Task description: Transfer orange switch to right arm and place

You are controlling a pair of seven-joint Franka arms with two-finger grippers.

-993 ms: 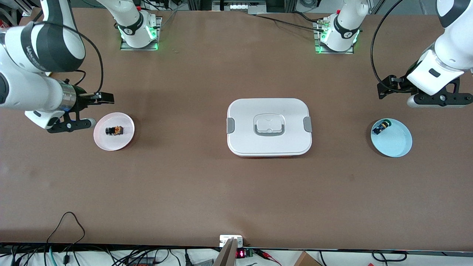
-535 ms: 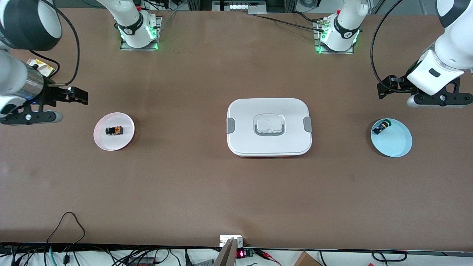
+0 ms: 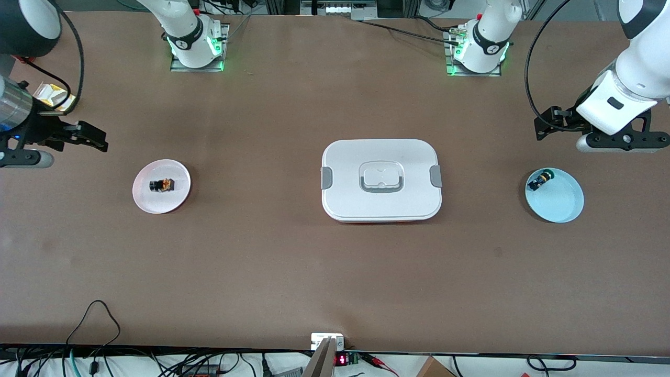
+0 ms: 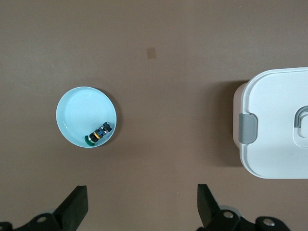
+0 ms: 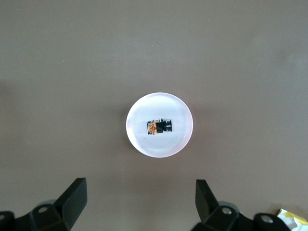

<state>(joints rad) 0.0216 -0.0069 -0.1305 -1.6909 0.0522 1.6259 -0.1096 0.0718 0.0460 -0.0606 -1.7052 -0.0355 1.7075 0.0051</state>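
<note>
The orange switch (image 3: 162, 185) lies on its side in the middle of a small pink plate (image 3: 178, 201) toward the right arm's end of the table. In the right wrist view the switch (image 5: 159, 127) and plate (image 5: 144, 144) show well clear of the fingers. My right gripper (image 3: 21, 158) hangs open and empty over the table's edge beside that plate; its fingertips (image 5: 139, 192) are spread wide. My left gripper (image 3: 623, 142) waits open and empty, up in the air beside the blue plate, with nothing between its fingers (image 4: 142, 197).
A light blue plate (image 3: 562, 204) toward the left arm's end holds a black switch with a green cap (image 3: 540, 180). A white lidded box (image 3: 345, 157) sits mid-table. A yellow-white packet (image 3: 49, 97) lies near the right arm's end.
The right arm has swung away from the pink plate toward its own end of the table, still open. The left arm has not moved.
</note>
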